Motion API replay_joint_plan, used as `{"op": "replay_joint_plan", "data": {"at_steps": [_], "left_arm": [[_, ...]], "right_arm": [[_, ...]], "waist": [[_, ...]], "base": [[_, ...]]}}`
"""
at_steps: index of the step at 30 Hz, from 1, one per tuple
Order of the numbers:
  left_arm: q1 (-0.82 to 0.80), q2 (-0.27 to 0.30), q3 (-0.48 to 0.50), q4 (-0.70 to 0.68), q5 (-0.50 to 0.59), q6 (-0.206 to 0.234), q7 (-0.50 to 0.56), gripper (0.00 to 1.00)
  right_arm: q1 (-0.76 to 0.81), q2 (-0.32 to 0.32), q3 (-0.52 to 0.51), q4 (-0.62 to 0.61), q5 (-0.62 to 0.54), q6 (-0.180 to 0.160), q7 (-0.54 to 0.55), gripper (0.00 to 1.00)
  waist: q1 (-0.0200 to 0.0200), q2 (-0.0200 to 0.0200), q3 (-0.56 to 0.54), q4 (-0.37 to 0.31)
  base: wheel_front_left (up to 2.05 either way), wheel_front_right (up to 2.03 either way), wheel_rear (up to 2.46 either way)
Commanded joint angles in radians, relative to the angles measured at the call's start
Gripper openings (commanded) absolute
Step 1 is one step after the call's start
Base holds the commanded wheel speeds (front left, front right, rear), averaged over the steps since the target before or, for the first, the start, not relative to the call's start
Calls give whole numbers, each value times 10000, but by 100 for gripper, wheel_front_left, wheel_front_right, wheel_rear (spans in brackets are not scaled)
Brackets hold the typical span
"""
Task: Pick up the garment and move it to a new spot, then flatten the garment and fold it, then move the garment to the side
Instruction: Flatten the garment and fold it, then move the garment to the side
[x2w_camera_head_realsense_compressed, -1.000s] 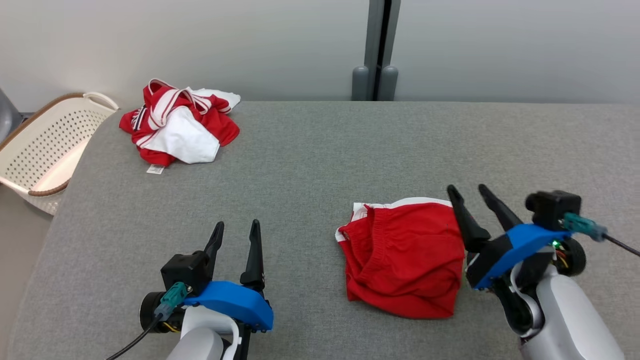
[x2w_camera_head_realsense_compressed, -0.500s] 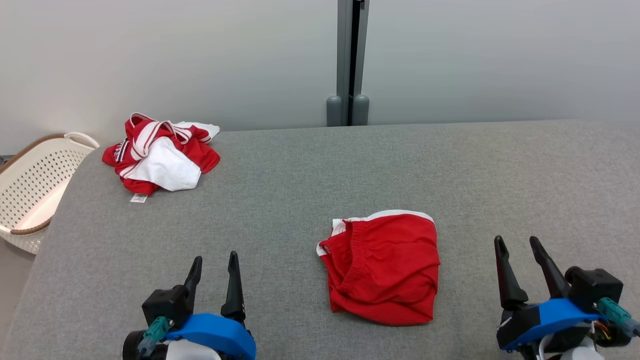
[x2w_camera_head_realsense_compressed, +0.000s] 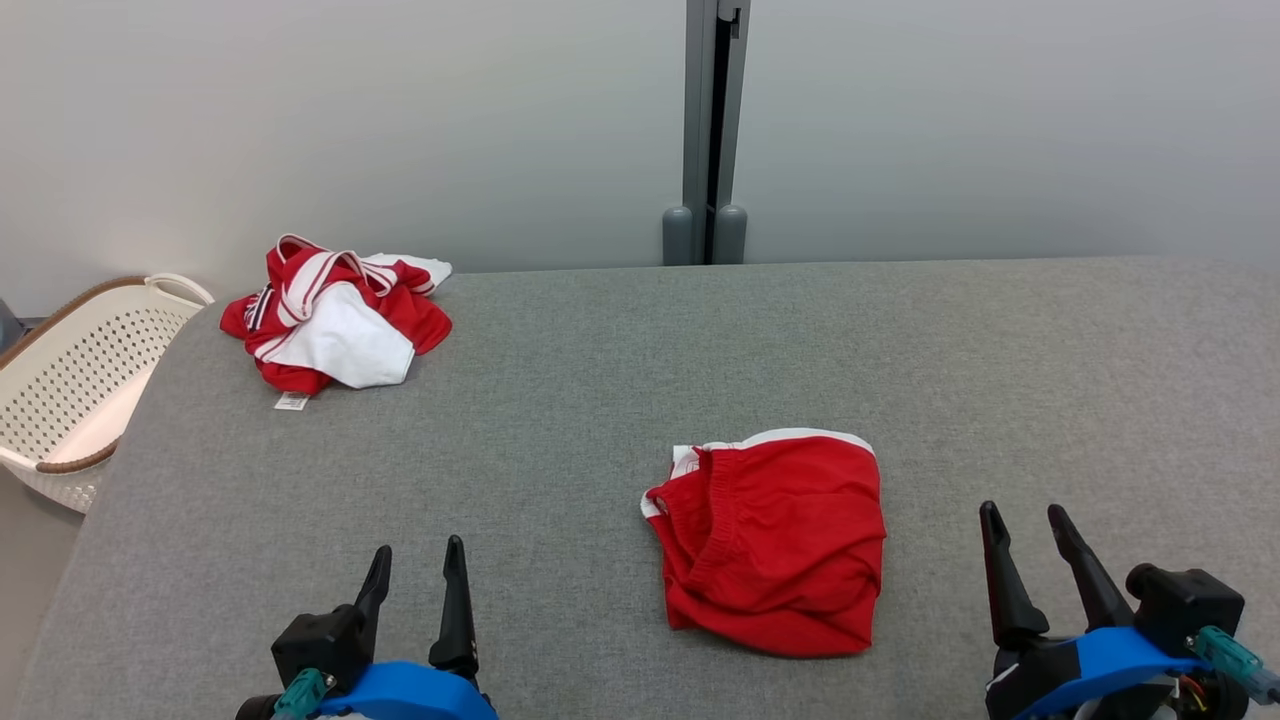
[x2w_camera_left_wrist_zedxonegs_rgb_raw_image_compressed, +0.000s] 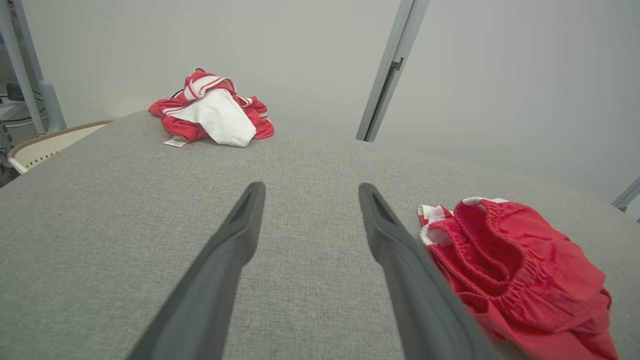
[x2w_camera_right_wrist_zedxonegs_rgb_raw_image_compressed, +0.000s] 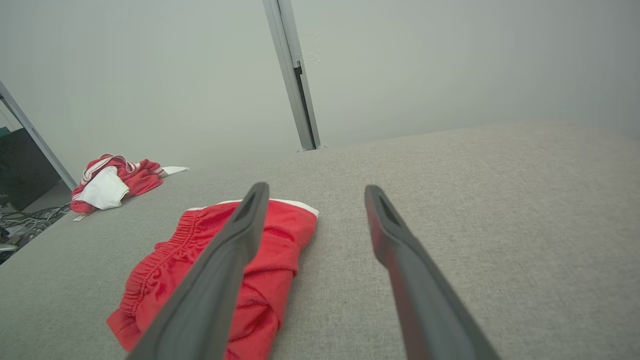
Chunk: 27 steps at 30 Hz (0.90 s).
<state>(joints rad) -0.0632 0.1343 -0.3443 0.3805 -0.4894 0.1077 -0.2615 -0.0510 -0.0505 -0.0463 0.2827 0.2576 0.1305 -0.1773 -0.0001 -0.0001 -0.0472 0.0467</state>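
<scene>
Garment: red shorts (x2w_camera_head_realsense_compressed: 775, 545) in a compact folded bundle on the grey table (x2w_camera_head_realsense_compressed: 600, 380). They lie right of centre, between the two grippers and nearer the right one. The gathered elastic waistband faces the robot's left and a white trim shows along the far edge. The near edge is puffy and not fully flat.

The left gripper (x2w_camera_head_realsense_compressed: 417, 548) and right gripper (x2w_camera_head_realsense_compressed: 1022, 510) sit low at the near side of the table. Both have their fingers spread and are empty, and neither touches the cloth. A second, crumpled red-and-white garment (x2w_camera_head_realsense_compressed: 335, 325) lies well apart at the far left corner, near a perforated basket (x2w_camera_head_realsense_compressed: 60, 400) beside the table.

Step in hand, as judged: the fold looks done, so the bundle remains to be moved to the side.

- **Grip:** pinch through every layer, not the top ply alone, or the fold is likely to fall open on lifting.
- **Where to hold:** the right-hand edge is closest to the right gripper. The thick waistband on the opposite edge gives the left gripper a firm hold.
- **Carry:** two holds on opposite edges should keep the bundle square. Carry it low and level.
- **Placement:** the bare cloth to the right looks a suitable spot, away from the crumpled pile.
- **Finish:** press the puffy near edge down after release.
</scene>
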Motion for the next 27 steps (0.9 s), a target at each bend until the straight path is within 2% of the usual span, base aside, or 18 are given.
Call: {"op": "replay_joint_plan", "data": {"at_steps": [1,14,20,27], "left_arm": [[73,53,-33,-49,70,-10,-52,100],[40,129,-108,-94,93,64,-53,100],[-195,172,-214,-142,179,75,1,100],[-469,170,-255,-173,276,187,1,100]], "right_arm": [[192,-3,20,43,63,5,-8,100],[98,-2,-89,208,18,5,210,100],[-517,-3,-593,451,-197,5,1189,100],[-1555,-2,-1176,1001,-468,5,2549,100]], "waist": [[1,1,-3,17],[1,1,85,86],[1,1,318,341],[1,1,838,1019]], "base": [[0,0,0],[0,0,0],[0,0,0],[0,0,0]]}}
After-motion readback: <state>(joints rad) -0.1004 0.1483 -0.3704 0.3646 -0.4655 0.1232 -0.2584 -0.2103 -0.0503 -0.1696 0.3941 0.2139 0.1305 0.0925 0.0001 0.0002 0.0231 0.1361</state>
